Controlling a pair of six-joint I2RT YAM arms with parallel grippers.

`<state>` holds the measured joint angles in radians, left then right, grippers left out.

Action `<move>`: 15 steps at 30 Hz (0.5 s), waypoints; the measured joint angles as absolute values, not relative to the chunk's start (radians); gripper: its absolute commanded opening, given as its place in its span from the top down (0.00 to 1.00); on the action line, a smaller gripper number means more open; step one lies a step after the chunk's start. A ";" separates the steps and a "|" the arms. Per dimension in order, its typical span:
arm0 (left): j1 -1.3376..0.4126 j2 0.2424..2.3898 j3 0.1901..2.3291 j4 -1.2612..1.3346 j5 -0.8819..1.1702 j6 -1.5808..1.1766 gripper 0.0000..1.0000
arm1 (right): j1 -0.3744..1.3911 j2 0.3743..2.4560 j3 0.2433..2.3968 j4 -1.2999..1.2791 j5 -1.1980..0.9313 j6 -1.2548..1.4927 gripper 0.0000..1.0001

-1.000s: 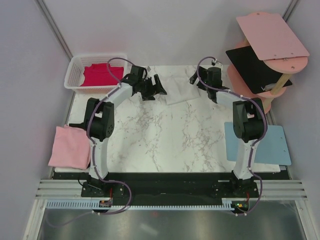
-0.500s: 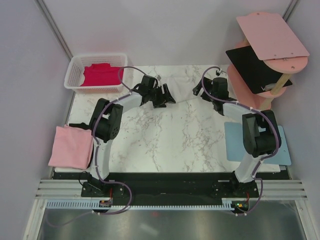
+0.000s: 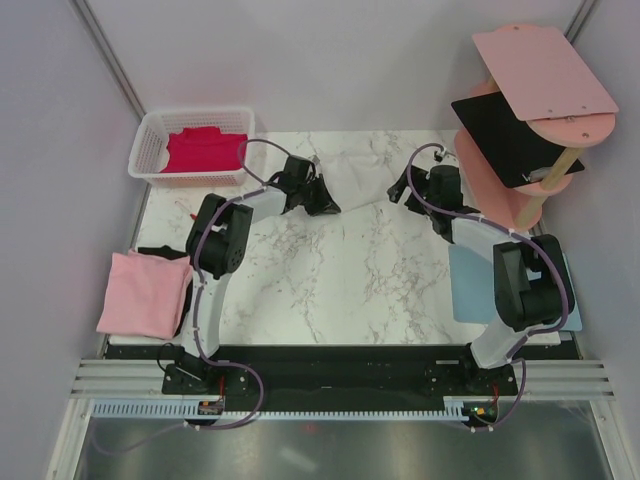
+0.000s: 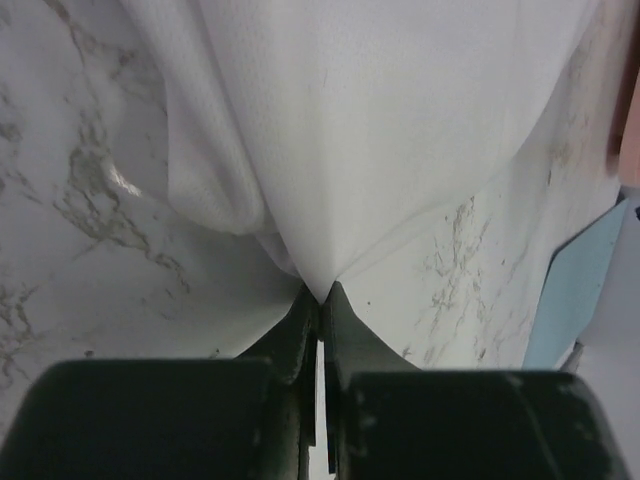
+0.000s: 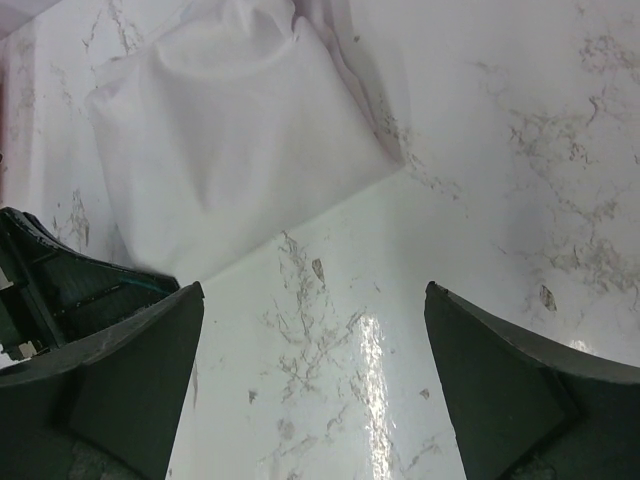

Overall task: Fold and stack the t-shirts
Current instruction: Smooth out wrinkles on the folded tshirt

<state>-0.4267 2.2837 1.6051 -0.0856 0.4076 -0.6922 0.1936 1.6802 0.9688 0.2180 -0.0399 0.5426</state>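
Note:
The white t-shirt (image 3: pixel 362 168) lies mostly flat, roughly folded, at the back middle of the marble table. My left gripper (image 3: pixel 326 201) is at its near-left edge, shut on a pinch of the white cloth (image 4: pixel 321 290); the rest of the shirt (image 4: pixel 400 120) spreads out ahead of the jaws. My right gripper (image 3: pixel 404 186) stands open just right of the shirt, with only bare marble between its fingers (image 5: pixel 312 292) and the white shirt (image 5: pixel 230 140) beyond them. The magenta-red shirt (image 3: pixel 204 150) sits in the white basket (image 3: pixel 146 142). The light pink shirt (image 3: pixel 143 292) lies folded at the left, with dark cloth (image 3: pixel 157 251) peeking from under it.
A pink shelf stand (image 3: pixel 545 70) with a flat black piece (image 3: pixel 505 135) on it rises at the back right. The light-blue mat (image 3: pixel 515 285) lies at the right edge, behind the right arm. Grey walls close in both sides.
My left gripper came down onto the white shirt's edge and went from open to shut on the cloth. The right arm shifted slightly right and stayed open.

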 measured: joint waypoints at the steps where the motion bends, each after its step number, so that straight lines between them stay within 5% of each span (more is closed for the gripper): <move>1: -0.427 2.278 1.582 -0.073 0.420 -0.692 0.98 | 0.194 1.673 0.955 0.215 -0.042 0.540 0.02; 12: -0.435 1.964 1.143 -0.144 0.526 -0.630 0.98 | 0.199 1.556 0.900 0.077 -0.052 0.475 0.02; 15: -0.437 1.848 1.032 -0.203 0.523 -0.599 0.79 | 0.199 1.510 0.881 0.044 -0.069 0.463 0.02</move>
